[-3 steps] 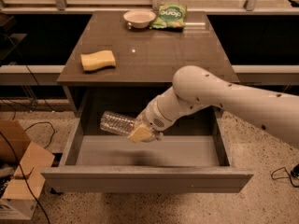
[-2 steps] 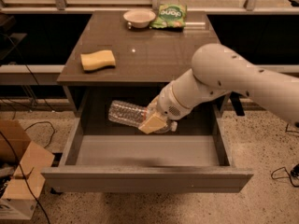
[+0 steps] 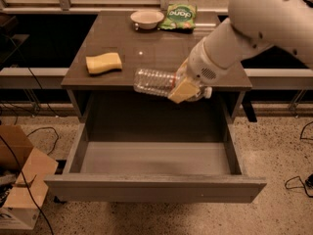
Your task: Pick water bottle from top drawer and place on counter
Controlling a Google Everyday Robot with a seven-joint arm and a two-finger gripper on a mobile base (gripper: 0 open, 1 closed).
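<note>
My gripper (image 3: 182, 85) is at the near edge of the counter (image 3: 146, 50), right of centre, coming in on the white arm (image 3: 244, 28) from the upper right. Fingers (image 3: 185, 90) are clamped on the water bottle (image 3: 154, 81); one tan finger pad shows across the bottle's right end. The cap end sticks out to the right of my grip, and the white cap is on.

The bottle lies roughly horizontal, base pointing left and neck end to the right in my grip. It is clear, ribbed and looks empty. It's off the surface, held in the air. In this view it overlaps the counter's near edge and sits above the far part of the open drawer. It is out of the drawer and not set down on the counter. I can't tell how high it is above the slab.

The top drawer (image 3: 156, 187) is pulled fully open toward the near side, with its grey floor bare and its front panel nearest.

On the counter:
- A yellow sponge (image 3: 103, 62) is at the left, well apart from the bottle.
- A pale bowl (image 3: 146, 18) is at the far edge, near centre.
- A green snack bag (image 3: 178, 16) is just right of the bowl, near it.

An open cardboard box (image 3: 19, 180) sits on the speckled floor (image 3: 274, 146), left of the drawer.
</note>
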